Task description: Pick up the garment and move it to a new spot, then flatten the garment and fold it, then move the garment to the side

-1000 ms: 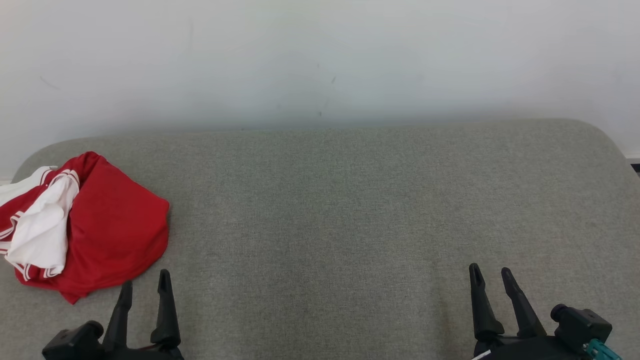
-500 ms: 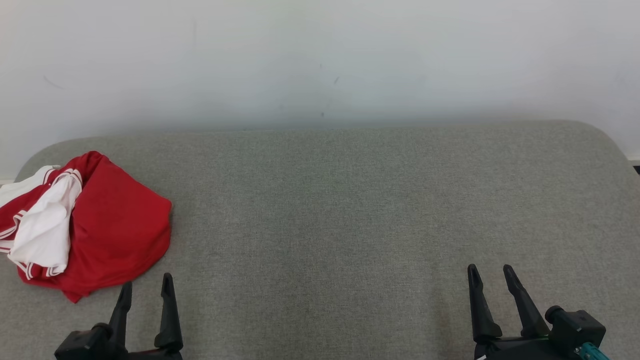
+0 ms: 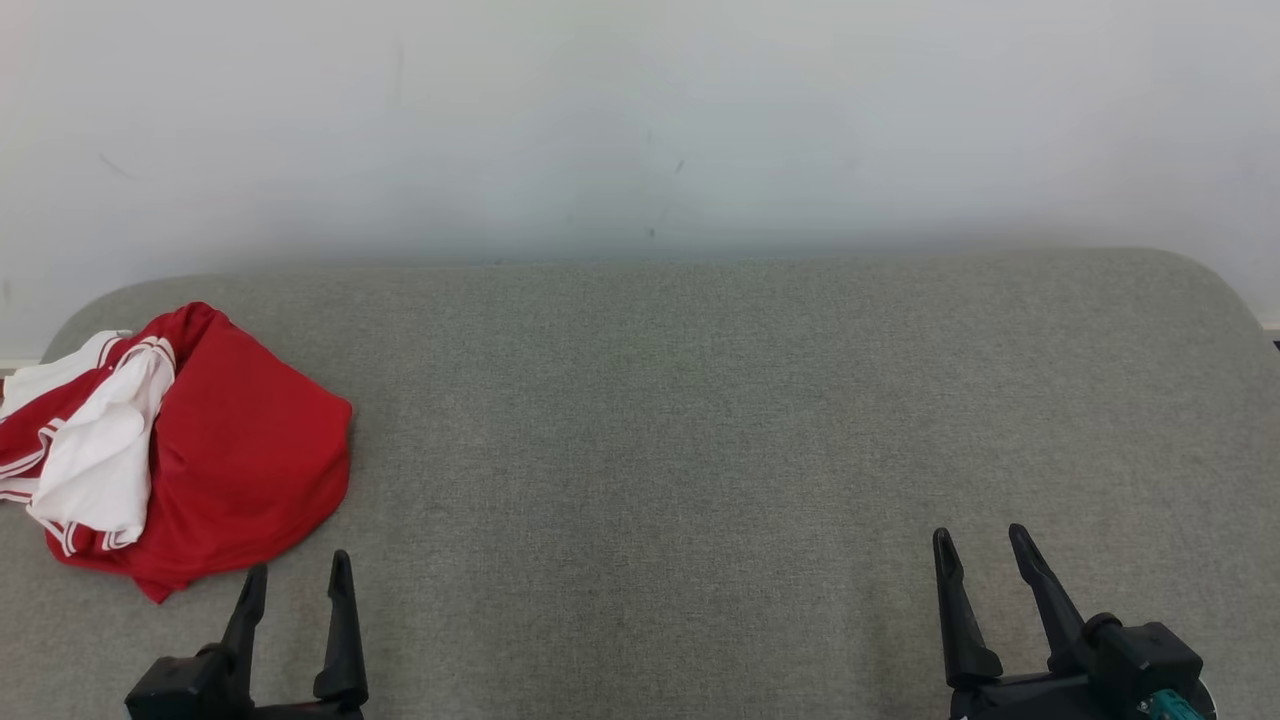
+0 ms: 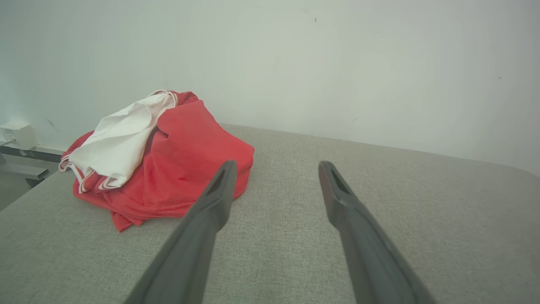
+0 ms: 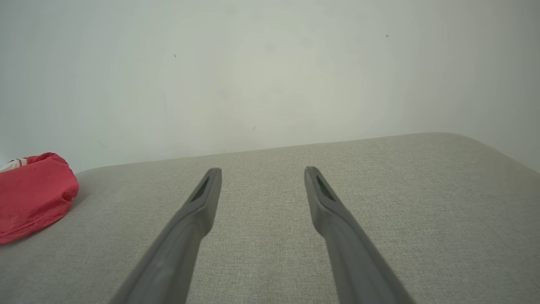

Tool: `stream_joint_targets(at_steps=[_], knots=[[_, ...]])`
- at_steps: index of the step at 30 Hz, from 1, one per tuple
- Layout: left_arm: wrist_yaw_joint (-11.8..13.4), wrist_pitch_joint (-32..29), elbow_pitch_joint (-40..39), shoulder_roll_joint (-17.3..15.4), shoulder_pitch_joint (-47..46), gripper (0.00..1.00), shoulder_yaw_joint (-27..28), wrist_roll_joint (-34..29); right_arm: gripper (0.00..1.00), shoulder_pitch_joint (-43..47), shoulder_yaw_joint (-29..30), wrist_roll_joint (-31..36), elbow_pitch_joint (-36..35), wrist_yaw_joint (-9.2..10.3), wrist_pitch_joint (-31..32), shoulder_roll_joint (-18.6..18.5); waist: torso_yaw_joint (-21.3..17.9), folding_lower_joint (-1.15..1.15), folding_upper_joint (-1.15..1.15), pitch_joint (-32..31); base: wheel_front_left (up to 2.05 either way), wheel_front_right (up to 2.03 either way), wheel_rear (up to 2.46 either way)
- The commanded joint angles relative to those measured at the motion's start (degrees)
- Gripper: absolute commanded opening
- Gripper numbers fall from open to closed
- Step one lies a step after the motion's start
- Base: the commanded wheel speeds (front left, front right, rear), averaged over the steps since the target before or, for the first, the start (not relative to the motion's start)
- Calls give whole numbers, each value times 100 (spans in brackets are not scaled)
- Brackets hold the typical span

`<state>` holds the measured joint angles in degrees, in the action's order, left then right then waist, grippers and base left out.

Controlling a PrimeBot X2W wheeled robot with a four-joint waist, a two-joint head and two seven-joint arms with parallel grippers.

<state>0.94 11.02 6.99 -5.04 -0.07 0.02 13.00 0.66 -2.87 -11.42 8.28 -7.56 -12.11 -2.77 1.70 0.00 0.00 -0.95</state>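
The garment (image 3: 230,460) is a crumpled red heap with white striped-trim parts, lying at the far left of the grey fabric surface (image 3: 700,420). In the left wrist view the garment (image 4: 181,160) bulges just ahead and left of my fingers. My left gripper (image 3: 298,565) stands open at the lower left, a short way in front of the heap, empty. At the lower right my right gripper (image 3: 980,535) is open and empty, far from the cloth. The right wrist view catches the garment (image 5: 33,194) at its left edge, beyond the open right gripper (image 5: 262,171).
A plain white wall (image 3: 640,120) rises behind the surface. The surface's far corners are rounded. A small white box (image 4: 17,135) sits on a ledge off the left edge.
The whole head view has shifted slightly, so the camera moved. The left gripper sits a little lower in that view; the garment lies as before.
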Motion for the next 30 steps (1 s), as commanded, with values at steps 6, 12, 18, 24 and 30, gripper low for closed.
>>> stream_joint_targets(at_steps=[6,12,18,24,30], knots=[[-85,-115,-152,13,67,100,-8,-34,100,81,-1,228,-90,12,14,-17,14,0,0,-13,0,0,0],[-50,-108,-232,13,124,100,-14,-140,100,127,20,145,-122,13,28,-18,8,0,0,-24,0,0,0],[-29,-64,-273,7,163,100,10,-171,100,138,5,4,-119,13,44,-18,10,0,0,-26,0,0,0],[10,-43,-272,-8,156,100,31,-104,100,142,14,-113,-89,13,72,-18,5,0,0,-32,0,0,0],[31,-51,-264,-30,167,100,28,-55,100,146,-1,-199,-77,13,86,-18,1,0,0,-34,0,0,0]])
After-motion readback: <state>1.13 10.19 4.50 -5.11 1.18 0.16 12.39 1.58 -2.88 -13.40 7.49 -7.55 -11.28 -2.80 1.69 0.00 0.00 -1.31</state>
